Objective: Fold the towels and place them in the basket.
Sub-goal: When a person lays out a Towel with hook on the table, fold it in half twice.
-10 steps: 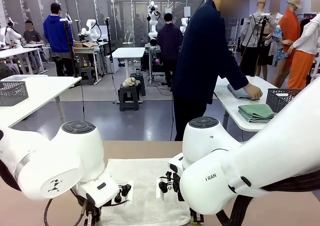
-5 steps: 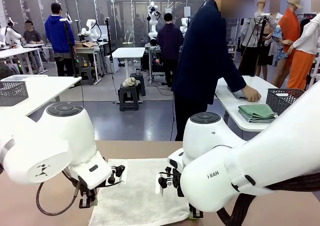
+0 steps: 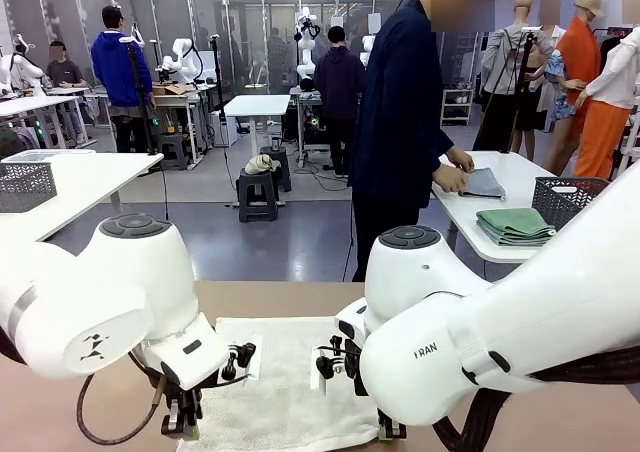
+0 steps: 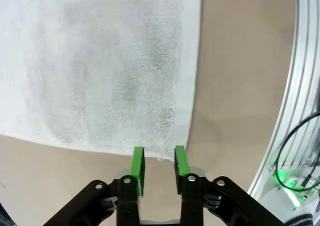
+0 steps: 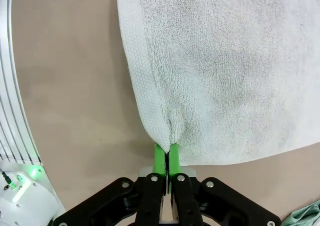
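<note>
Towel [image 5: 225, 71], cream-white, lies spread on the desk [image 5: 75, 86]. The right hand [image 5: 165, 148] is clamped tight on its near edge close to one corner, puckering the terry into a small ridge between the green pads. The left hand [image 4: 158, 153] stands parted a narrow way at the other near corner, the hem just reaching in between its pads [image 4: 137, 163], nothing pinched. Bare brown desk runs beside each side edge of the towel. A scrap of mint green cloth [image 5: 306, 217] lies near the towel's corner. On the right arm [image 3: 500, 322] the letters "RAN" can be read.
</note>
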